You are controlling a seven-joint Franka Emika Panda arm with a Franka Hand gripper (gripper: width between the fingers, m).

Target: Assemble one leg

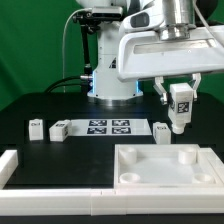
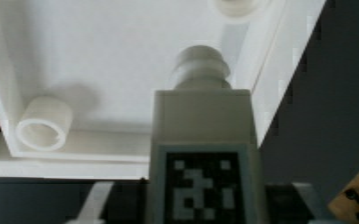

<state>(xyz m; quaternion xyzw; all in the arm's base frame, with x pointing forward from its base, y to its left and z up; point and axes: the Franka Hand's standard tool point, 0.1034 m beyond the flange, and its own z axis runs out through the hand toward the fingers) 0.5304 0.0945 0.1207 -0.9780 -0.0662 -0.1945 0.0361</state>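
My gripper [image 1: 180,98] is shut on a white leg [image 1: 179,115] with a black-and-white tag and holds it upright above the far right part of the large white panel [image 1: 140,152]. In the wrist view the leg [image 2: 201,120] fills the middle between my fingers [image 2: 98,200], its narrow screw end pointing down at the panel [image 2: 123,60]. Four round sockets [image 2: 46,120] stick up from the panel; the leg's tip lies between two of them, beside the panel's edge. The leg hangs clear of the panel.
Three more small white legs [image 1: 37,126] [image 1: 60,128] [image 1: 162,131] lie on the black table along the marker board [image 1: 108,126]. A white raised rim [image 1: 12,165] runs along the exterior view's left and front. The robot base [image 1: 112,75] stands behind.
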